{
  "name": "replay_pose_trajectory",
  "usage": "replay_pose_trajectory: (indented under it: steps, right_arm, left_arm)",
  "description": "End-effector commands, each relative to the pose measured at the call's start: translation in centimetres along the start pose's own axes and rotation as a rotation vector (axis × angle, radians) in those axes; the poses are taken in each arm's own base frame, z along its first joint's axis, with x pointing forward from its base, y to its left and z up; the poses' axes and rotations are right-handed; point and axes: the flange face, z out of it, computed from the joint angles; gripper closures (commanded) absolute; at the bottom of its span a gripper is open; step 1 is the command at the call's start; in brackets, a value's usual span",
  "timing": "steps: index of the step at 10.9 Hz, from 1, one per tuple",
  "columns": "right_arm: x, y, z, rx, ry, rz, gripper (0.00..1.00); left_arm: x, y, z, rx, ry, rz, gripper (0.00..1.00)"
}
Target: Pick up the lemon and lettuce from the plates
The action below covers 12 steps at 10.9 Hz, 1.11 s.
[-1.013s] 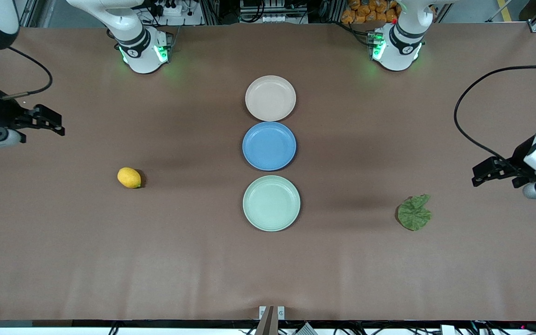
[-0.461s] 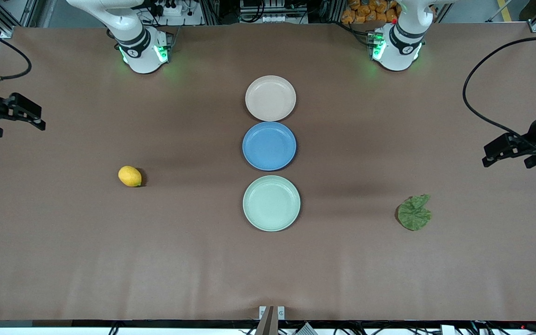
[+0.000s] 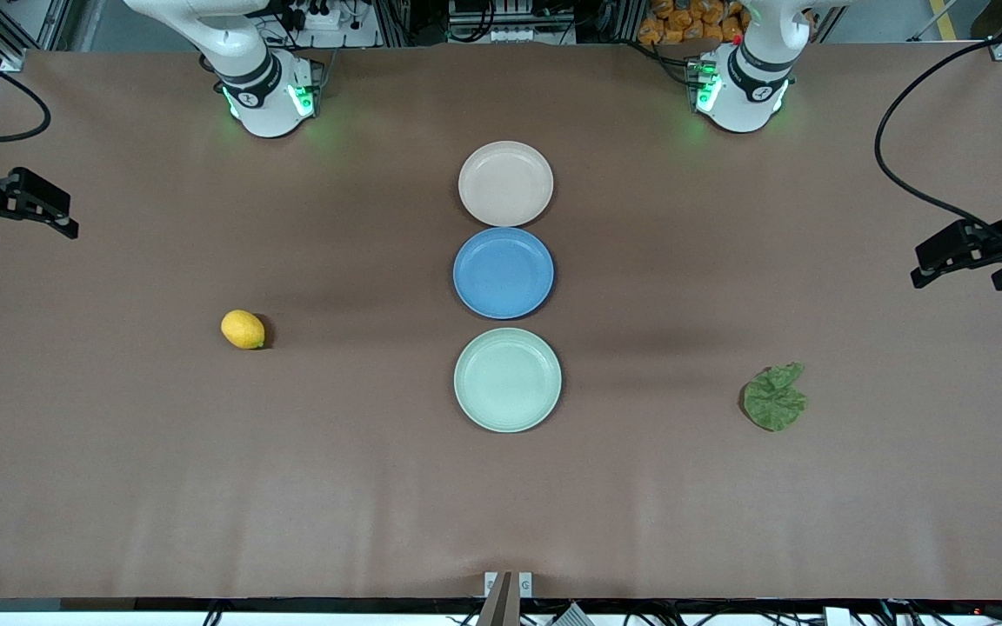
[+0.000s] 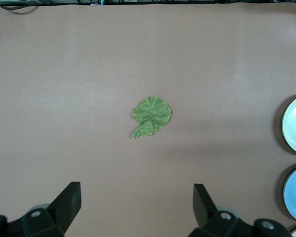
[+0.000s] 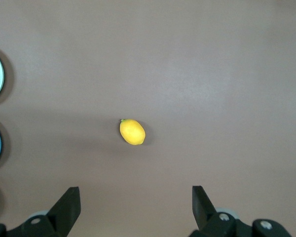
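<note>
The lemon [image 3: 243,329] lies on the bare table toward the right arm's end, the lettuce [image 3: 775,398] toward the left arm's end, both well apart from the beige-pink plate [image 3: 505,183], blue plate [image 3: 503,273] and mint plate [image 3: 507,380] lined up mid-table. The right gripper [image 3: 31,209] and left gripper [image 3: 958,259] hover at the table's ends, jaws spread wide, holding nothing. No writing can be read

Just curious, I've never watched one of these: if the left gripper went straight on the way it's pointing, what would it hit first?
Probably bare table. The open left gripper faces down, with the lettuce ahead of its fingers rather than squarely under them.
</note>
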Motion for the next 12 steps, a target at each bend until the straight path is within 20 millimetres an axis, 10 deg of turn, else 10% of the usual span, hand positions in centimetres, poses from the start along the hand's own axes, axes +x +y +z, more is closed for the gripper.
replay_pose_trajectory:
  steps: [1, 12]
  right_arm:
    - [0.0, 0.2, -1.1, -0.022, 0.008, 0.010, 0.00]
    - [0.4, -0.3, -2.5, -0.024, 0.033, -0.003, 0.00]
  left_arm:
    - [-0.8, 0.0, -1.5, -0.020, -0.036, -0.016, 0.00]
    - [-3.5, -0.2, -4.5, -0.008, -0.102, -0.017, 0.00]
